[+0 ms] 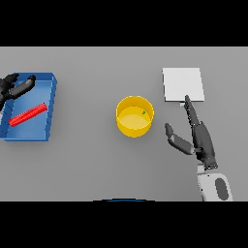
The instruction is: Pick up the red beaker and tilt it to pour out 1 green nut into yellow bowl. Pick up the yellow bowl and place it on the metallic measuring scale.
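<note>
**Bowl loaded, scale waiting**

Grey tabletop is filling your whole view, so work outward from the near edge. Nearest to you, your right hand [201,138] is lying with its fingers straight and its thumb spread toward the bowl, holding nothing; its fingertips are reaching the near edge of the metallic measuring scale [183,84]. Just to its left, the yellow bowl [135,116] is standing upright on the table, apart from the hand, with a green nut [144,112] showing inside near the far right of its wall. That suggests the pour is done and the bowl lift is the step you are facing.

Bring the right hand sideways to the bowl's rim, close around the wall evenly, and keep it level while carrying so the nut is not spilling.

Further out on your left, the red beaker [28,114] is lying on its side in the blue tray [52,92], and your left hand [14,87] is hovering at the tray's far corner, fingers relaxed and empty.
</note>
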`<state>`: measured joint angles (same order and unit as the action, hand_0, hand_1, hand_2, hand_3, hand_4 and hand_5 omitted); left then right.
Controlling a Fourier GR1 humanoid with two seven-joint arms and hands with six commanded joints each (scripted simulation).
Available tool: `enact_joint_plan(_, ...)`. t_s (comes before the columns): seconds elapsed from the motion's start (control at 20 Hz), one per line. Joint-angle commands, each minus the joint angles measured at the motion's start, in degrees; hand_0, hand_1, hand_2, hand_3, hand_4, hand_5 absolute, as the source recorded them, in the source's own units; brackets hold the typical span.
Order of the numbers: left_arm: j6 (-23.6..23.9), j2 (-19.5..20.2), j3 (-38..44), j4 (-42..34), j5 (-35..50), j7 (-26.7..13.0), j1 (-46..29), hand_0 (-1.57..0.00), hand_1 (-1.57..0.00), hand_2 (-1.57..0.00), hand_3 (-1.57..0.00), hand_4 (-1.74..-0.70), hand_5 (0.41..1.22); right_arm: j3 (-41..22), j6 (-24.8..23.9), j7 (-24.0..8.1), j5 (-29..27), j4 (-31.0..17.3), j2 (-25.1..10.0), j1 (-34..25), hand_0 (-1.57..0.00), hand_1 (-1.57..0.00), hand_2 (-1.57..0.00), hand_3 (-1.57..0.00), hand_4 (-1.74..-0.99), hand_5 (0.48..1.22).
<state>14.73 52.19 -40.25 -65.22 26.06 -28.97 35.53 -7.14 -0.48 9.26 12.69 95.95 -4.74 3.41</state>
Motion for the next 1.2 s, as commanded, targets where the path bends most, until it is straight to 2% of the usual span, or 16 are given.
enact_joint_plan(0.0,1.1,-0.4,-0.2,0.1,-0.5,0.4,-0.2,-0.17,-0.15,-0.14,-0.12,-0.72,0.647,-0.1,-0.1,-0.2,0.2,0.1,0.0,0.2,0.0,0.0,0.0,0.0,-1.164,0.688)
enact_joint_plan(0.1,2.2,-0.6,-0.3,1.0,-1.7,0.9,0.3,-0.11,-0.09,-0.09,-0.08,-0.71,0.647,0.2,-0.1,-0.4,0.1,0.3,-0.2,0.4,0.0,0.0,0.0,0.0,-1.176,0.688)
enact_joint_plan(0.2,3.5,-1.0,0.4,1.4,-1.7,2.7,0.3,-0.07,-0.06,-0.06,-0.05,-0.71,0.658,-0.6,-1.0,-2.3,2.0,0.5,-0.1,0.2,0.0,0.0,0.0,0.0,-1.175,0.672)
enact_joint_plan(0.3,4.5,-0.9,1.0,0.6,-1.7,4.9,-0.2,-0.04,-0.04,-0.04,-0.03,-0.71,0.674,-2.4,-0.2,-2.4,4.5,1.4,-1.1,0.5,0.0,0.0,0.0,0.0,-1.146,0.691)
enact_joint_plan(0.35,4.8,-0.8,1.2,0.5,-1.6,5.4,-0.5,-0.03,-0.03,-0.03,-0.02,-0.71,0.679,-2.8,0.9,-1.3,5.0,0.9,-2.2,-0.1,0.0,0.0,0.0,0.0,-1.132,0.703)
enact_joint_plan(0.45,5.4,-0.4,1.1,-0.1,-1.8,5.0,-0.6,-0.02,-0.02,-0.02,-0.01,-0.71,0.689,-4.1,4.4,-0.8,6.7,-0.4,-5.9,-3.3,0.0,0.0,0.0,0.0,-1.153,0.728)
enact_joint_plan(0.65,5.3,-1.0,1.6,-0.4,-0.8,6.5,-0.9,-0.01,-0.01,-0.01,-0.01,-0.72,0.667,-10.4,9.8,-4.2,17.8,-1.1,-13.7,-10.8,0.0,0.0,0.0,0.0,-1.216,0.704)
enact_joint_plan(0.75,5.6,-1.7,1.6,-0.2,-0.7,6.5,-0.9,0.0,0.0,0.0,0.0,-0.72,0.665,-14.4,12.3,-3.9,23.4,-2.5,-16.4,-15.4,0.0,0.0,0.0,0.0,-1.222,0.701)
enact_joint_plan(0.95,4.7,-1.2,1.5,-1.1,-0.1,6.9,-1.6,0.0,0.0,0.0,0.0,-0.71,0.676,-20.7,16.7,0.9,30.7,-6.7,-20.7,-23.4,0.0,0.0,0.0,0.0,-1.223,0.705)
enact_joint_plan(1.15,5.1,-1.3,1.8,-0.8,-0.1,6.7,-1.0,0.0,0.0,0.0,0.0,-0.72,0.684,-25.6,20.0,3.2,34.7,-12.7,-20.8,-30.3,0.0,0.0,0.0,0.0,-1.212,0.705)
